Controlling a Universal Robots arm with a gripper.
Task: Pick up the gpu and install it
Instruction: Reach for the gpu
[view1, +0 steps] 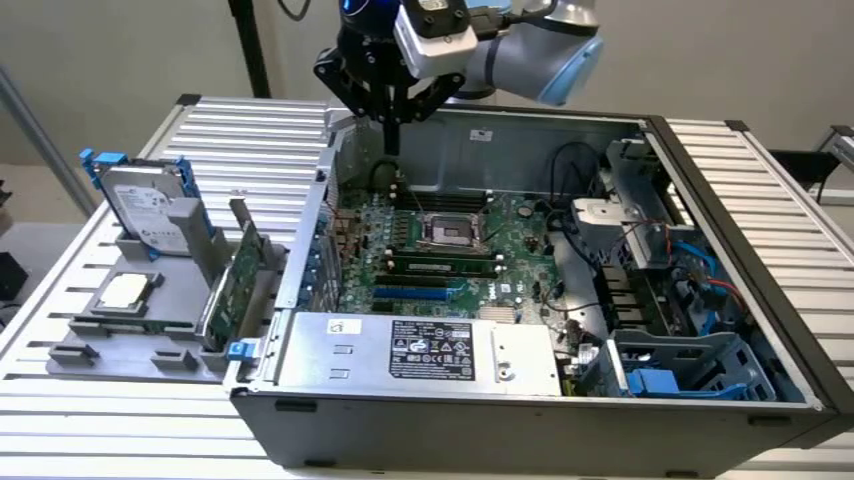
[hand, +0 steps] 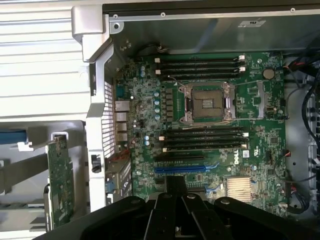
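Note:
The gpu (view1: 248, 268) is a thin green card standing on edge in a slot of the grey holder (view1: 134, 350) at the exterior view's left, outside the computer case. In the wrist view the gpu (hand: 59, 181) shows beside the case's perforated rear wall. My gripper (view1: 392, 146) hangs over the rear part of the open case, well above the motherboard (view1: 447, 235) and apart from the gpu. Its fingers are shut together with nothing between them. The dark fingertips (hand: 176, 189) lie over the board near a blue expansion slot (hand: 180, 169).
A silver hard drive with blue rails (view1: 144, 205) stands in the holder behind the gpu, and a processor chip (view1: 123, 292) lies flat there. The case holds a power supply (view1: 407, 350), an empty processor socket (hand: 206, 102), memory slots, cables (view1: 627, 250) and a blue drive cage (view1: 667, 375).

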